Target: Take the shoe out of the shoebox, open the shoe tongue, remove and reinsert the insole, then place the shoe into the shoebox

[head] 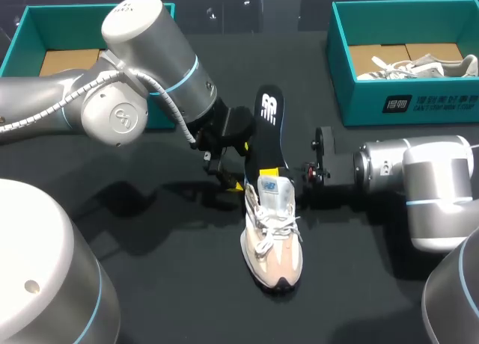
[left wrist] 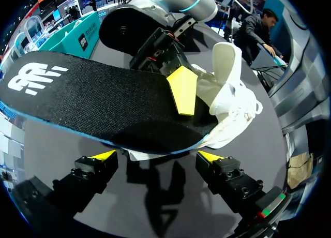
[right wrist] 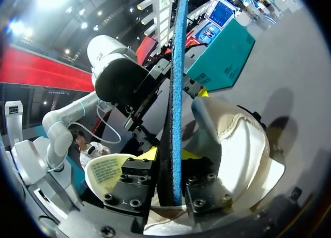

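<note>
A white and beige shoe (head: 273, 235) stands on the black table, toe toward me. A black insole (head: 268, 123) sticks up out of its heel opening. My right gripper (head: 296, 172) holds the insole's lower part. In the right wrist view the insole (right wrist: 176, 67) runs edge-on between that gripper's (right wrist: 173, 155) fingers, which press it from both sides above the shoe (right wrist: 243, 145). My left gripper (head: 228, 181) is beside the heel on the other side. Its fingers (left wrist: 156, 156) are open just under the insole (left wrist: 93, 98), with the shoe (left wrist: 232, 103) ahead.
A teal shoebox (head: 344, 67) at the back right holds another shoe (head: 419, 66). A second teal box (head: 30, 30) stands at the back left, partly behind my left arm.
</note>
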